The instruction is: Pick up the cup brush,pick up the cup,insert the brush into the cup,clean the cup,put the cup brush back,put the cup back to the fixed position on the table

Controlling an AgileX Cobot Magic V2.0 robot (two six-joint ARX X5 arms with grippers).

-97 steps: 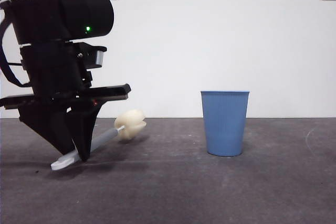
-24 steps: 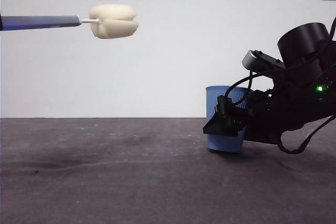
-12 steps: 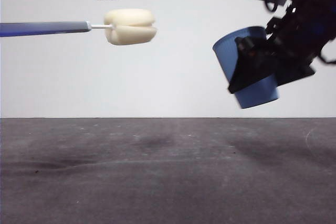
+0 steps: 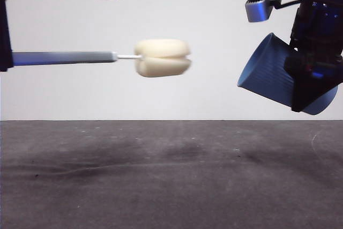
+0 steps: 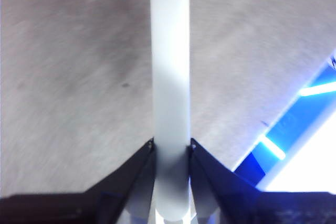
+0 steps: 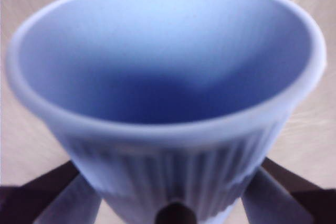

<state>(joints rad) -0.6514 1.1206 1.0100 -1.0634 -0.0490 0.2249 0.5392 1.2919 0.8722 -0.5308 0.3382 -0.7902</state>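
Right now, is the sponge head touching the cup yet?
Apart. The front view shows bare wall between the cup brush's sponge head and the tilted cup's rim, both held in the air.

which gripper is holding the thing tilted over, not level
The right gripper: its blue cup is tipped with the mouth facing the sponge. The left gripper holds the cup brush level.

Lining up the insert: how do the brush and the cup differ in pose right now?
The brush lies level, sponge head toward the cup; the cup is tilted, mouth facing the brush. The brush is long and thin, the cup short and wide. The left gripper clamps the brush handle; the right gripper clamps the cup's wall. Both hang above the table, apart.
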